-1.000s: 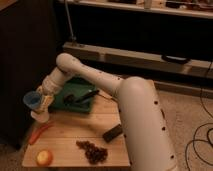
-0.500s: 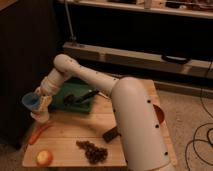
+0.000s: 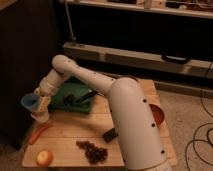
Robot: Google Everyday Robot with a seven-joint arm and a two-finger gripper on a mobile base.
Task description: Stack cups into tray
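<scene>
The hand (image 3: 38, 106) is hanging just beyond the bench's (image 3: 70, 127) left edge, opening around the light blue cup (image 3: 30, 101), which is off the surface; the dark green tray (image 3: 61, 95) is lying near the rear left corner, just beside the hand; an apple (image 3: 44, 157) is sitting at the front left corner.

The gripper (image 3: 42, 103), at the table's (image 3: 70, 145) left edge, blurs into the blue cup (image 3: 30, 101) and a cream shape (image 3: 41, 116) below. The arm (image 3: 92, 82) hides part of the tray (image 3: 59, 98); the robot's body (image 3: 135, 130) covers half of 1 bowl (image 3: 158, 114).
</scene>
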